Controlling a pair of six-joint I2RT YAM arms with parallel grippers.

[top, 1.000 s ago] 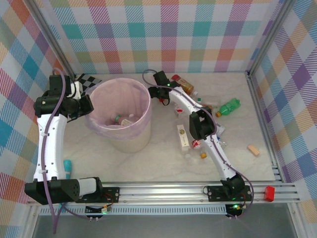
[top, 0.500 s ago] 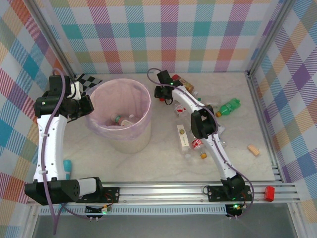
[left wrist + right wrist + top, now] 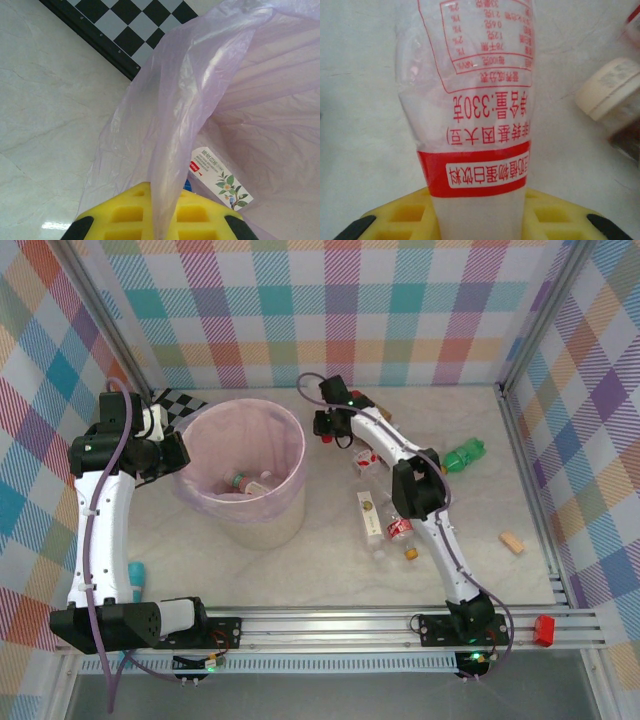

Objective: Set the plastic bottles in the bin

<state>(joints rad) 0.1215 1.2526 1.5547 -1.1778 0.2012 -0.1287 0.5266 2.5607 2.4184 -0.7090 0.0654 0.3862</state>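
Once open, fingers [image 3: 400,220] (right) grip bottle [image 3: 480,125].

The worktop [image 3: 45,125] is finished smooth and glossy, with marble veining. The liner [image 3: 240,90] is made of thin, translucent lilac plastic film. The bottle [image 3: 475,100] is formed of cloudy plastic and wrapped in a glossy label. The pads [image 3: 395,220] of the right end effector [image 3: 477,227] are moulded matt yellow.

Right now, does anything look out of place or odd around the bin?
Yes. The left end effector is shut on the lilac bag liner at the rim of the bin, with a fold of it caught in its grip. A tan cork-like piece lies loose at far right.
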